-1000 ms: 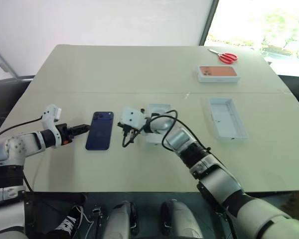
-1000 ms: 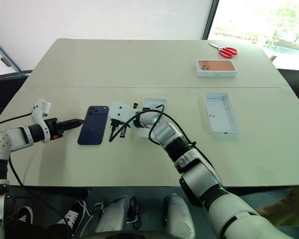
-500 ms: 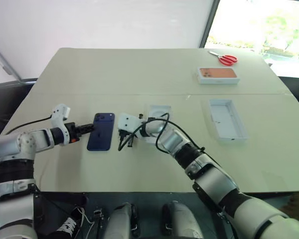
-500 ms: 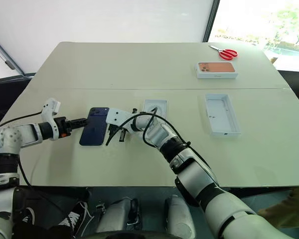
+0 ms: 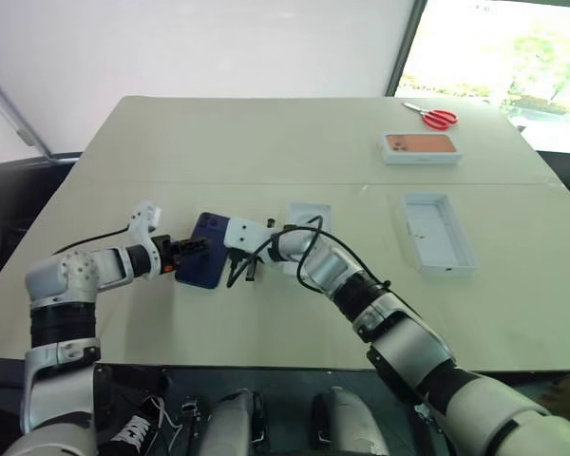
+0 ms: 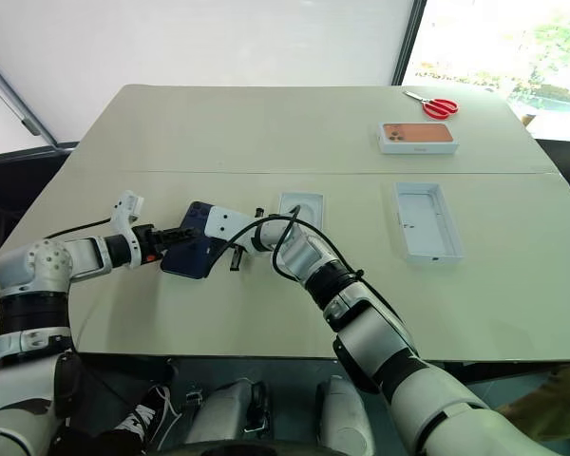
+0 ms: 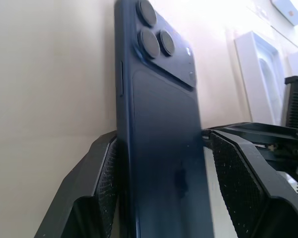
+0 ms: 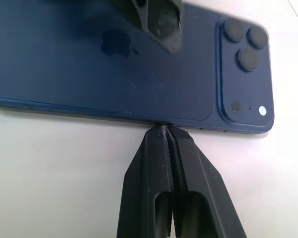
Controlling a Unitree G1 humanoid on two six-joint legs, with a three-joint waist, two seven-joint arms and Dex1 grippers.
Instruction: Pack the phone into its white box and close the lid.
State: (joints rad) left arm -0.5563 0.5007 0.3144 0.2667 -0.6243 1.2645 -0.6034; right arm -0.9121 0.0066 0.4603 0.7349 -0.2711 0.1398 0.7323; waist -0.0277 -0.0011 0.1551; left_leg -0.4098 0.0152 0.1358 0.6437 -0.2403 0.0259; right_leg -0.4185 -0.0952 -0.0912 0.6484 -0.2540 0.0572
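The dark navy phone lies back up on the table's left half, slightly skewed. My left gripper is open and straddles its width. One pad rests against the phone's long edge, and the other pad stands just clear of the opposite edge. My right gripper is shut, with its tips at the table against the phone's near long edge. A white cardboard piece lies hollow side up to the right. I cannot tell whether it is the white box or the lid.
A white tray with raised walls and an oval recess lies just behind my right wrist. A white box with a pink-orange print and red scissors sit at the far right. A seam crosses the table's middle.
My left gripper has moved right, from beside the phone to around it. The phone now sits slightly turned. My right gripper stays shut at the phone's edge.
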